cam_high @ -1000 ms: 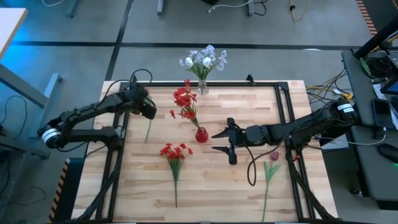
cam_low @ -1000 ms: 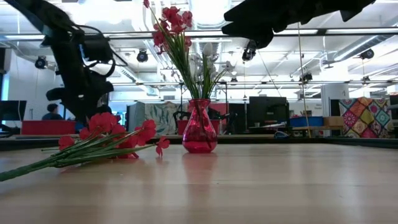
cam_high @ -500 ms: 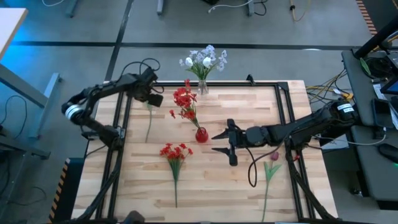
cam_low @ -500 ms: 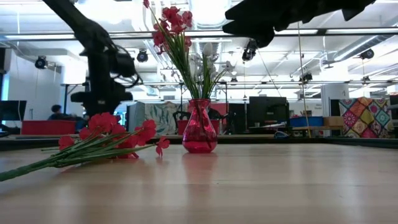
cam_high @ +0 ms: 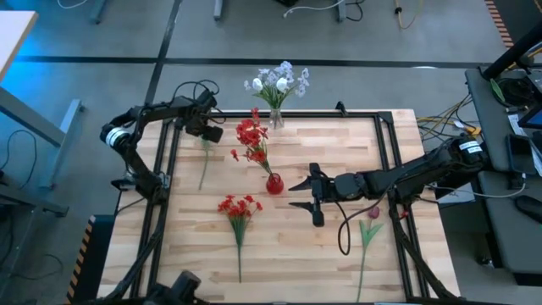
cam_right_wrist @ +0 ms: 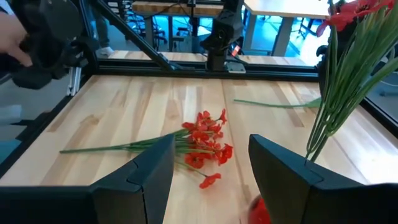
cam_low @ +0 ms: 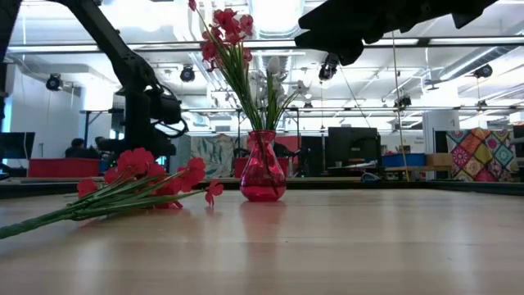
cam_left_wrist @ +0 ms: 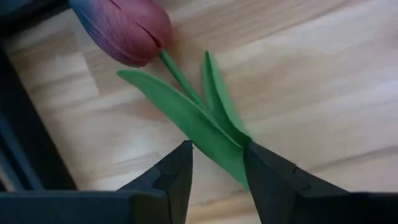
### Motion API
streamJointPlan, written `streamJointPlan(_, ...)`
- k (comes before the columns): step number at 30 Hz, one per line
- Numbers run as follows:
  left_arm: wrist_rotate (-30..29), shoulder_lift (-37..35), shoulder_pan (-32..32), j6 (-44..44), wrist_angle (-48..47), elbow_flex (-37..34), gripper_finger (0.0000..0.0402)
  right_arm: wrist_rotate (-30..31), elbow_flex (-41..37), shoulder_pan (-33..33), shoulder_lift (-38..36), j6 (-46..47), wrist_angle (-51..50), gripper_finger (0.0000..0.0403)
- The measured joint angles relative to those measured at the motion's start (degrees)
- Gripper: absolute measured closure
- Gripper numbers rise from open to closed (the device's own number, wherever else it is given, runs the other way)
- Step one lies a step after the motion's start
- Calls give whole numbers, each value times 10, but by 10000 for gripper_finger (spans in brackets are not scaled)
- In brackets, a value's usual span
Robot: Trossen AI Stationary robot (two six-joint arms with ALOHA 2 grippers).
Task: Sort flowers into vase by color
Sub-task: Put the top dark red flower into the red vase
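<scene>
From above, the left gripper (cam_high: pixel 206 131) sits at the table's (cam_high: pixel 339 246) far left corner over a tulip (cam_high: pixel 202 165), while the right gripper (cam_high: pixel 303 194) hovers just beside the red vase (cam_high: pixel 274 183) of red flowers (cam_high: pixel 251 139); a loose red bunch (cam_high: pixel 237 210) and a pink tulip (cam_high: pixel 370 222) lie nearer the front, and white-blue blossoms (cam_high: pixel 278 83) stand in a vase at the far edge. Level with the table, the red vase (cam_low: pixel 263 169) stands upright — the loose red bunch (cam_low: pixel 135 184) lying to its side. The left wrist shows its fingers (cam_left_wrist: pixel 177 174) parted around the tulip's leaves (cam_left_wrist: pixel 205 118), not pinching them — the right wrist shows its fingers (cam_right_wrist: pixel 152 168) spread apart, holding nothing.
</scene>
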Motion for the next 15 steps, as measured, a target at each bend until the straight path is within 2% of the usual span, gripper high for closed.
streamJointPlan(10,5,68,6,16,-4,55,329,0,0,10,0,3,0,204)
streamJointPlan(15,7,72,5,47,-3,61,382,0,0,14,0,3,-1,204)
